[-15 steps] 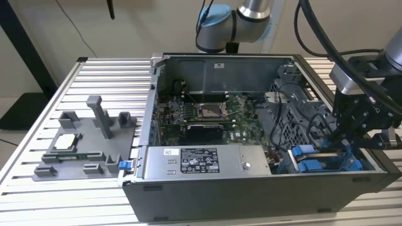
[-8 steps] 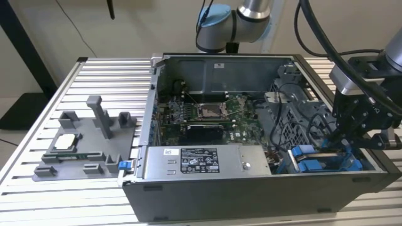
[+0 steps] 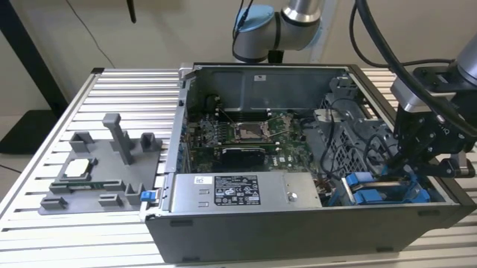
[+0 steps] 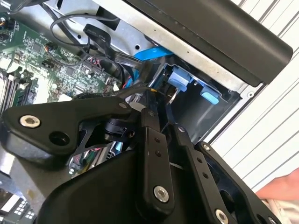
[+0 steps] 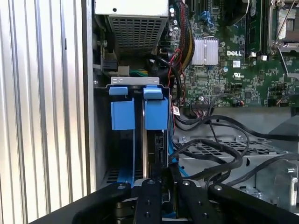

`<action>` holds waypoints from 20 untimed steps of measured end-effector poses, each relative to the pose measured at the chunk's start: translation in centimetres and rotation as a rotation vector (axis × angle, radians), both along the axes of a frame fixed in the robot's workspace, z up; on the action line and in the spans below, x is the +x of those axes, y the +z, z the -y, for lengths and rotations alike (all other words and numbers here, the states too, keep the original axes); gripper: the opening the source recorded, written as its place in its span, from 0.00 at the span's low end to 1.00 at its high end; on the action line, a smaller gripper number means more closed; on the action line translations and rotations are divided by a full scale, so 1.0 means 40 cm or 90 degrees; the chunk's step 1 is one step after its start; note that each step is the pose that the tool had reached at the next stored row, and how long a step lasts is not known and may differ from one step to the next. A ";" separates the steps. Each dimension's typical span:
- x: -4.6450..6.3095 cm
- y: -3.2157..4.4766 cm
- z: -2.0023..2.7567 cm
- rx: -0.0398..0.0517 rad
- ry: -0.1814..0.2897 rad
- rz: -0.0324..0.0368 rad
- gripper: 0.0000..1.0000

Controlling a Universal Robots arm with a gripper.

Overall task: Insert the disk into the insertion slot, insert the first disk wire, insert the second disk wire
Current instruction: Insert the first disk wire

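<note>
Disk stood on edge inside the insertion slot, at the corner of the computer case. Its blue frame sat level with a second blue frame just beside it, so the disk looked nearly or fully seated. The end effector reached down into the case, fingers pinched narrow on a cable's plug at the disk's near edge; it looked like a closed grip. Loose black cables lay inside the case beside the slot. No plug visibly seated on the disk, so both wire steps were judged not done. Power supply box was along the case's front wall, and the counter was under the case.
</note>
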State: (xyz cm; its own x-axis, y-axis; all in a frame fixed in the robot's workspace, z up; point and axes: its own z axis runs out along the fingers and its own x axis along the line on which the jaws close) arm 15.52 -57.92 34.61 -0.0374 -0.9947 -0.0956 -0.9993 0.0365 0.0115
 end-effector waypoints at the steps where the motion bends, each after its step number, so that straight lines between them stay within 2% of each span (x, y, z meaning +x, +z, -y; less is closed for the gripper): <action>1: 0.000 -0.001 0.000 0.0001 -0.001 -0.0008 0.00; 12: 0.007 -0.010 0.001 0.0040 -0.001 -0.0043 0.00; 20: 0.007 -0.013 0.010 0.0045 -0.001 -0.0061 0.00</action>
